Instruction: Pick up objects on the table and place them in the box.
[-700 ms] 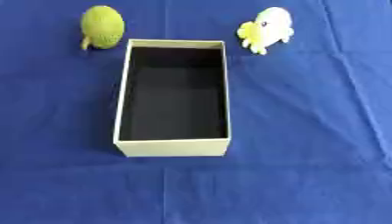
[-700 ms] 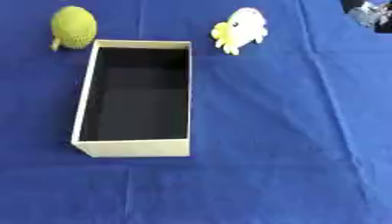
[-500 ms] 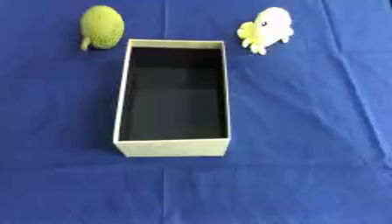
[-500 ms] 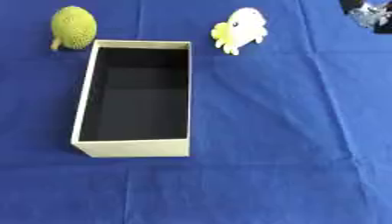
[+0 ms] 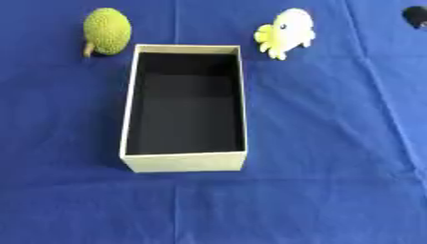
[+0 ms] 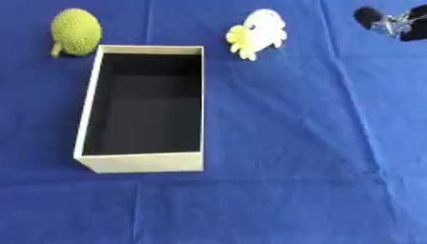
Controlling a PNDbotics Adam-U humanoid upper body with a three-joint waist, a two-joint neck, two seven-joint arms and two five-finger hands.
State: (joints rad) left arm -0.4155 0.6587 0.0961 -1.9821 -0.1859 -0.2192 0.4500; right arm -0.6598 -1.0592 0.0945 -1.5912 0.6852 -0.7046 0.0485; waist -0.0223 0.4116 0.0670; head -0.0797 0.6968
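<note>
Now my right hand (image 6: 392, 21) pokes further in at top right, fingers unclear; toy (image 6: 257, 32) and green fruit (image 6: 76, 32) unmoved, box (image 6: 138, 162) empty.

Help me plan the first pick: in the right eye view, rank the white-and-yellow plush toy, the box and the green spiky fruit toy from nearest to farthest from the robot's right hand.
From the right hand, top right corner:
1. White-and-yellow plush toy, far centre.
2. Box, middle left.
3. Green spiky fruit toy, far left.
</note>
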